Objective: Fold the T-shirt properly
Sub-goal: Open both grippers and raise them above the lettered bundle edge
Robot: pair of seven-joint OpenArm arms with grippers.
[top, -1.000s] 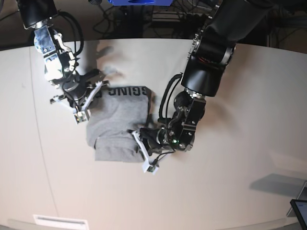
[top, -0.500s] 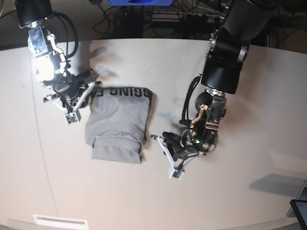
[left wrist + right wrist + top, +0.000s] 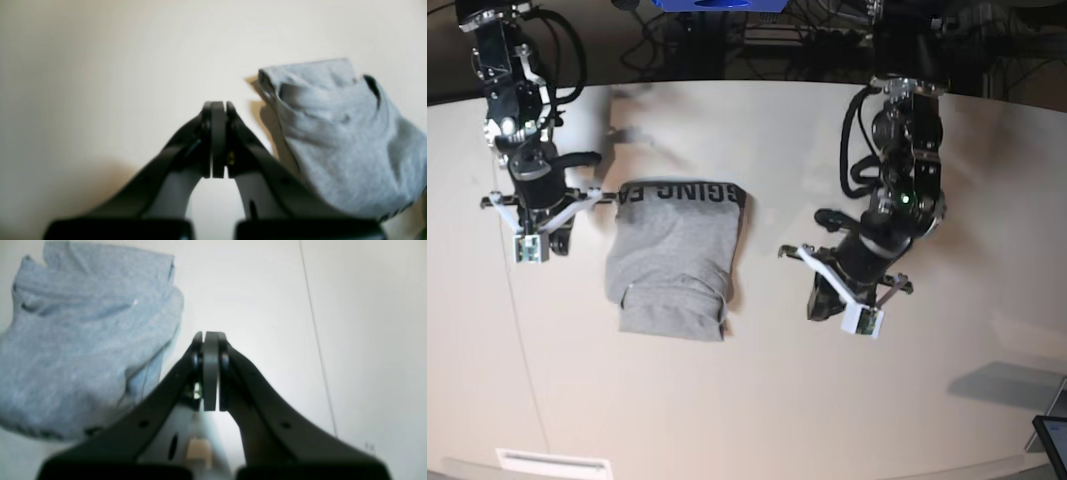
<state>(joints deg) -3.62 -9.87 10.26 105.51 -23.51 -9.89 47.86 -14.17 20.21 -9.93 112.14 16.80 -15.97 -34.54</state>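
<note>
Two arms flank our work, and between them lies the T-shirt [image 3: 673, 258], a compact grey bundle on the pale table [image 3: 947, 400], already doubled into a rough rectangle with a strip of black lettering showing along its far edge. Our left gripper [image 3: 855, 318] hangs well apart from the cloth, its jaws pressed flat together and holding nothing; from its wrist view the T-shirt sits ahead and off to the right of the closed tips [image 3: 218, 110]. Our right gripper [image 3: 530, 245] is likewise clamped on empty air, just beside the lettered end, and in its wrist view the fabric lies ahead and to the left of the tips [image 3: 210, 340]. We judge the folding itself as nearly or fully done, so the step in hand is a clean retreat. To do it well we would lift both arms straight away from the bundle without brushing its edges, since a snagged layer could spring the fold open. The near edge looks slightly uneven, with a loose lip of cloth; it may want a light press. The bundle's long axis runs from the lettered end, beside our right gripper, towards the plain near end.
</note>
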